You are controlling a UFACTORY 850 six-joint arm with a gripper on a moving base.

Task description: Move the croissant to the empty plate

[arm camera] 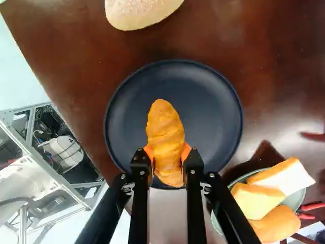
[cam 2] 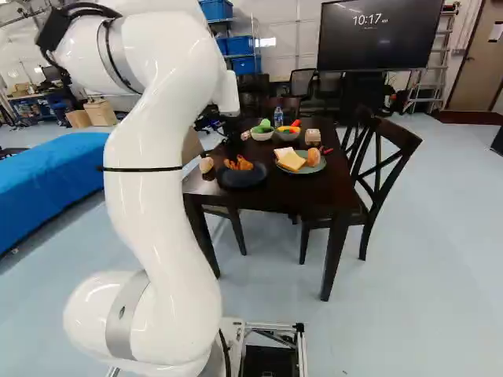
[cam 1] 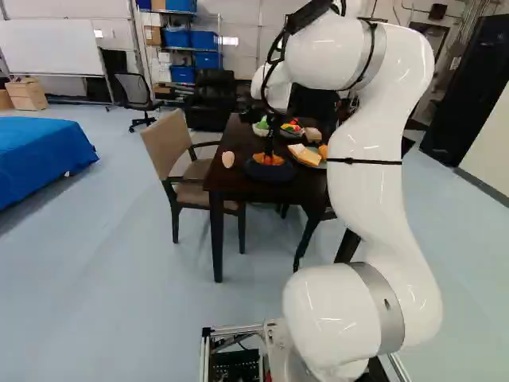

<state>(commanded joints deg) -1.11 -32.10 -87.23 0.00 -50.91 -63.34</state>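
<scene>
Croissant [arm camera: 163,127] is pinched between both pads of the gripper [arm camera: 167,153], over the dark plate [arm camera: 216,114] by the table's [arm camera: 277,66] near left corner. I'd ease it down gently, then open slowly so it doesn't roll.

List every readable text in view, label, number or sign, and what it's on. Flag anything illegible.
"10:17 AM": on the big dark screen, right base view.
Door notice, far right of the same view: too small to read.
Bottle on the table: any label too small to read.
Croissant, dark plate: no text seen.
</scene>
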